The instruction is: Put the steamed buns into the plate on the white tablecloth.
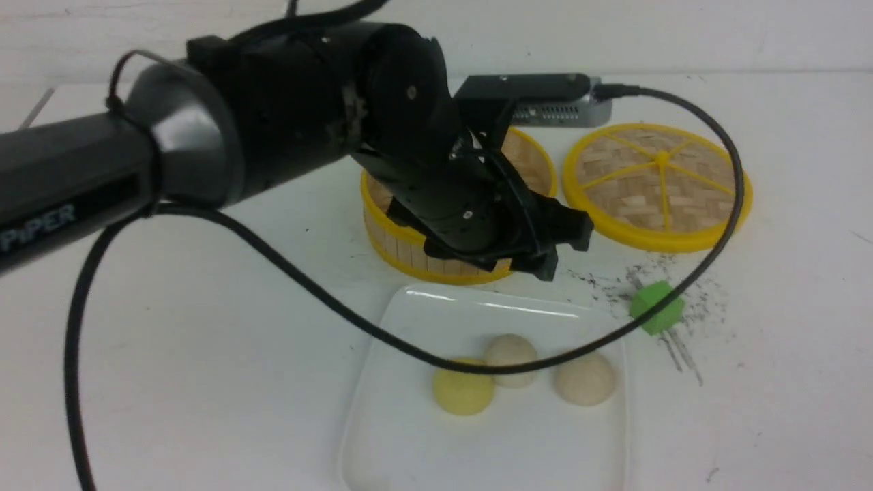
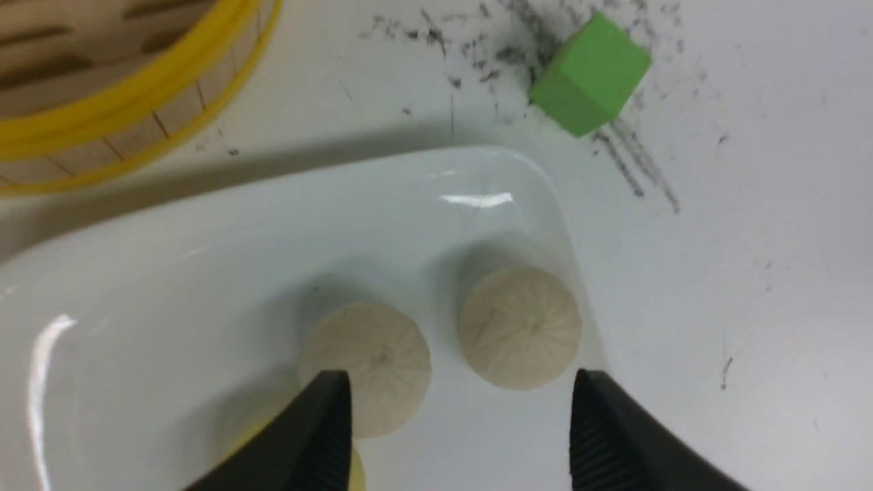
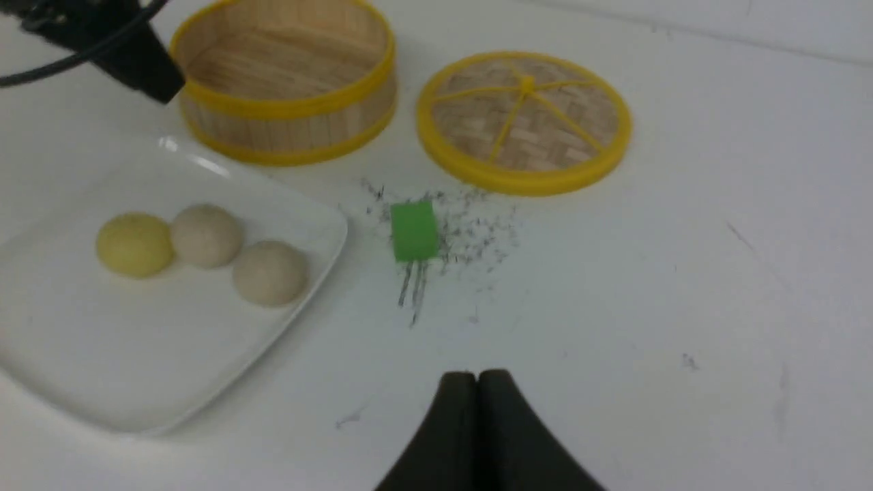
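Black left gripper (image 2: 458, 416) spread wide, gripping nothing, hovering over two cream pleated dome buns (image 2: 520, 327). Smooth pale yellow bun (image 1: 464, 395) touching one cream. All three inside glossy white square plate (image 1: 491, 303), rightmost near right rim, bare floor nearer robot. Speckled white tablecloth (image 1: 204, 327) open on left. Green cube (image 1: 656, 307) just off plate corner. Yellow-rimmed bamboo steamer basket (image 1: 402, 249) and woven lid (image 1: 658, 184) behind. Right gripper (image 3: 477, 385) pinched closed.

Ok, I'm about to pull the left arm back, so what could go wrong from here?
The open left claw hangs well above the cream buns; pulling back could knock one if it dips. The outer bun sits near the plate rim and might roll off. The slack cable could sweep the buns.
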`<state>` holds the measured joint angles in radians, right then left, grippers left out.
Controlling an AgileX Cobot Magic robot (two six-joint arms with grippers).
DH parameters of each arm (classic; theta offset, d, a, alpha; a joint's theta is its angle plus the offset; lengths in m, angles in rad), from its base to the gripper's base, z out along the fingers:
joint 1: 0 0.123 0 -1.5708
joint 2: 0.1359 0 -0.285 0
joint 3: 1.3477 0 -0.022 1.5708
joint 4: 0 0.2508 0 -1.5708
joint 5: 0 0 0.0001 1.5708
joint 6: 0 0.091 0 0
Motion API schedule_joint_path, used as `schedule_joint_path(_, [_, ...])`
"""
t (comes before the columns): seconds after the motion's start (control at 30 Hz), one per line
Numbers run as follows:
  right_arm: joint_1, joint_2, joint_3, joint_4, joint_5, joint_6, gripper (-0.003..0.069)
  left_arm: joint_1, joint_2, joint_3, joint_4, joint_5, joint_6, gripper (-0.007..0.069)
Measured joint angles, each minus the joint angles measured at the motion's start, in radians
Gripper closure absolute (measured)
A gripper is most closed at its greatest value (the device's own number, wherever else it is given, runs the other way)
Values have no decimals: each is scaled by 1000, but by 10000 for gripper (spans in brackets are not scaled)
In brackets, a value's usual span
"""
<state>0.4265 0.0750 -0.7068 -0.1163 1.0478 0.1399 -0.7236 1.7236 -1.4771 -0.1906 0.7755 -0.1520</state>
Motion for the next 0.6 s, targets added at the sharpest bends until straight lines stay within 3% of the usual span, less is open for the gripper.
schedule_joint_path(0.2, [0,1,236,0,-321,98,657,0,-7,0,12,28,0,326])
schedule_joint_path(0.27, [0,3,319,0,-465,108,657,0,-7,0,13,37,0,431])
schedule_joint_path(0.47, [0,3,366,0,-595,112,657,0,-7,0,31,41,2,601])
schedule_joint_path(0.6, [0,3,366,0,-604,112,656,0,-7,0,44,44,3,622])
